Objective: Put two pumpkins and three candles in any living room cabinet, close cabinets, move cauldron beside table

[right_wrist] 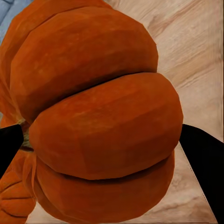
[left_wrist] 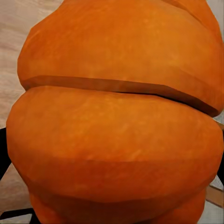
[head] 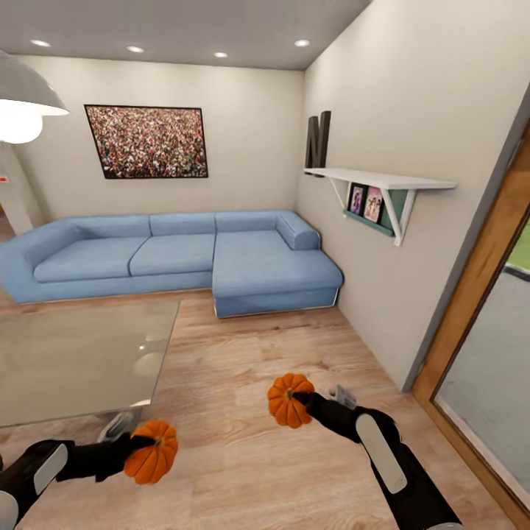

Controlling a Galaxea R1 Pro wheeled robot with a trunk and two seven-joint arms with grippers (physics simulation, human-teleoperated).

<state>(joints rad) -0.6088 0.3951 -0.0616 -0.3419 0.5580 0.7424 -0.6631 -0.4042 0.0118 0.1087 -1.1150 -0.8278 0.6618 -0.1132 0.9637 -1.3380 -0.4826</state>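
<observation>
- Head view: the left claw (head: 136,447), at seven o'clock, grips one pumpkin (head: 152,451) clear above the wood floor (head: 250,368), just beside the near corner of the glass table (head: 73,361).
- The right claw (head: 303,401), at five o'clock, grips the other pumpkin (head: 289,400), also held above the floor.
- A blue corner sofa (head: 177,254) sits around eleven o'clock, a wall shelf (head: 383,180) at two o'clock.
- Left wrist view: the ribbed orange pumpkin (left_wrist: 116,126) sits pressed between dark fingers (left_wrist: 3,154) at the picture's edges.
- Right wrist view: the pumpkin (right_wrist: 98,116) is clamped between the black fingers (right_wrist: 203,161), wood floor behind.
</observation>
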